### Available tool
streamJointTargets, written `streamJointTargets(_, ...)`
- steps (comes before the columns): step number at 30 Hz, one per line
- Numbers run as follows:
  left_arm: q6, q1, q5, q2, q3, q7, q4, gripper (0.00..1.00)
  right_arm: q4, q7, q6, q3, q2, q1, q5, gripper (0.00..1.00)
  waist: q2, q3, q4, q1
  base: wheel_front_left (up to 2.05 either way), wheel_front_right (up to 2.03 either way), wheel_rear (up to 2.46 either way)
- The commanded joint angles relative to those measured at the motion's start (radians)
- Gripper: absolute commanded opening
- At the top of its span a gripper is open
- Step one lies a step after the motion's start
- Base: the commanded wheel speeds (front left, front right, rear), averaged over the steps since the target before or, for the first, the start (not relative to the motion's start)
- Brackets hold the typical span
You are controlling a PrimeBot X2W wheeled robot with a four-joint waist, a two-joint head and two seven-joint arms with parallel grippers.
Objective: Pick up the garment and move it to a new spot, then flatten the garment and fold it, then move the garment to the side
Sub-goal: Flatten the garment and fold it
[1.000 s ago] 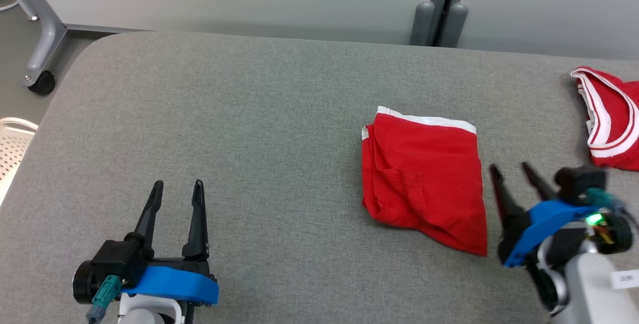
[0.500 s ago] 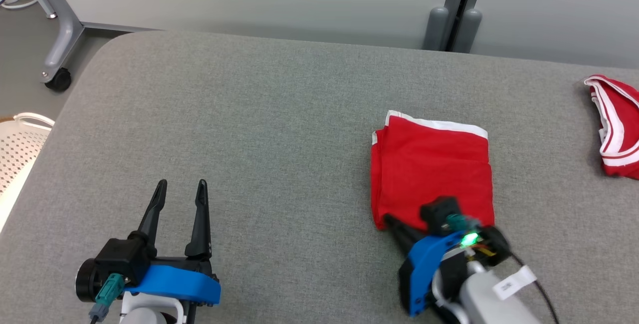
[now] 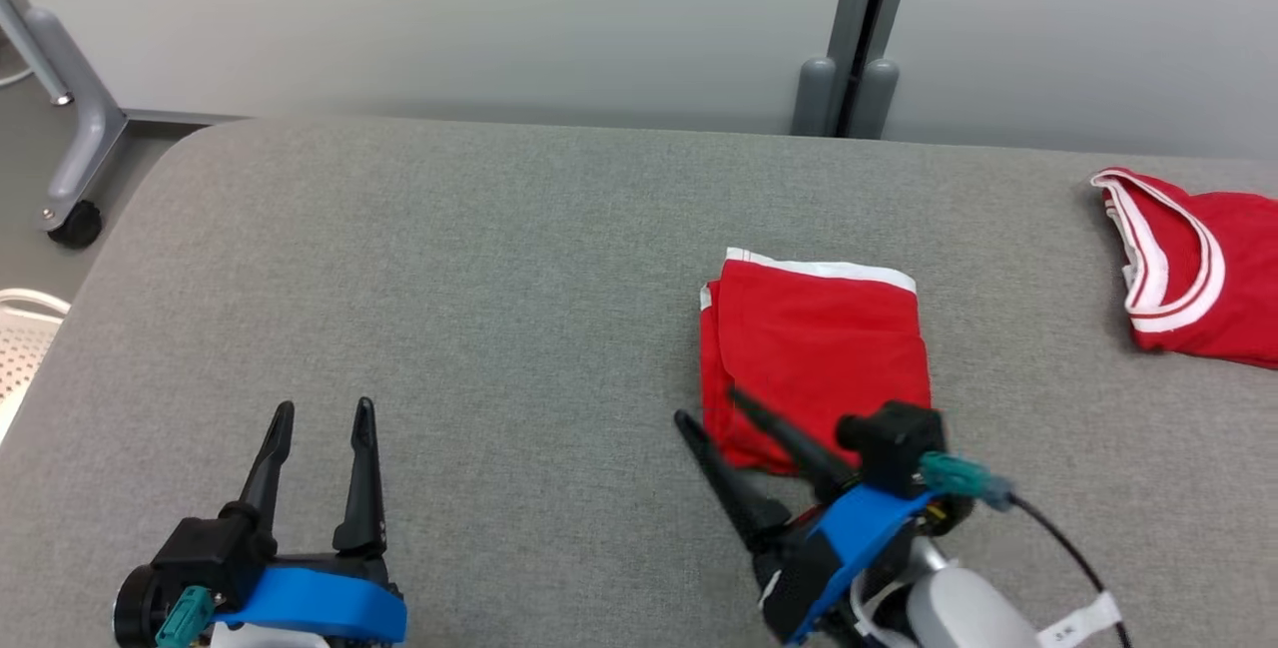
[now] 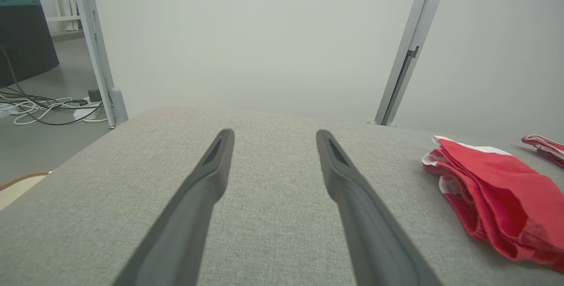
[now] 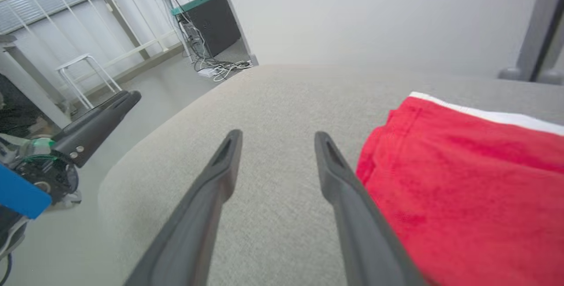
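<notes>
Folded red garment (image 3: pixel 814 348) on grey desk (image 3: pixel 499 279).
Right end effector (image 3: pixel 708 406) parted, empty, at its near corner; left end effector (image 3: pixel 323 406) spread wide, empty.

The folded garment (image 3: pixel 814 348) loses its near edge behind the right gripper (image 3: pixel 708 405), whose fingers (image 3: pixel 789 437) are smeared; whether the inner finger touches the cloth cannot be told. The second red garment (image 3: pixel 1203 274) runs off the head view's right edge, the white basket (image 3: pixel 20 348) runs off its left, and the left gripper (image 3: pixel 324 404) is cut at its base by the bottom edge.
</notes>
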State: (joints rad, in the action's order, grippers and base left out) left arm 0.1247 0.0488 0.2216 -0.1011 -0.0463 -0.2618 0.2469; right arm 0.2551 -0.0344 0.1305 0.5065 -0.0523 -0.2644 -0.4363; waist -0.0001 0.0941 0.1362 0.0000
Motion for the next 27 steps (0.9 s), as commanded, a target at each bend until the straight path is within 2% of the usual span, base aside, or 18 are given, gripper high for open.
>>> streamJointTargets(1, -0.002, -0.012, 0.001, -0.007, 0.011, -0.004, -0.003, 1.00, -0.030, 0.025, 0.000, -0.048, -0.007, 0.026, 0.021, 1.00, 0.0001, -0.018, -0.022, 0.0000, 0.00, 0.00, 0.00)
streamJointTargets(6, -0.006, -0.038, -0.002, -0.016, 0.031, -0.004, -0.010, 1.00, -0.125, 0.072, 0.000, -0.237, -0.002, 0.092, 0.094, 1.00, 0.0001, -0.043, -0.061, 0.0000, 0.00, 0.00, 0.00)
streamJointTargets(15, -0.009, -0.058, -0.002, -0.024, 0.042, -0.004, -0.006, 1.00, -0.176, 0.030, 0.000, -0.515, 0.002, 0.182, 0.199, 1.00, 0.0001, -0.068, -0.106, 0.0000, 0.00, 0.00, 0.00)
streamJointTargets(21, -0.013, -0.069, 0.006, -0.036, 0.051, 0.003, 0.017, 1.00, -0.165, 0.027, 0.000, -0.600, 0.002, 0.200, 0.239, 1.00, 0.0001, -0.084, -0.126, 0.0000, 0.00, 0.00, 0.00)
streamJointTargets(27, -0.012, -0.061, 0.016, -0.046, 0.051, 0.020, 0.040, 1.00, -0.129, 0.047, 0.000, -0.602, -0.001, 0.218, 0.241, 1.00, 0.0001, -0.094, -0.130, 0.0000, 0.00, 0.00, 0.00)
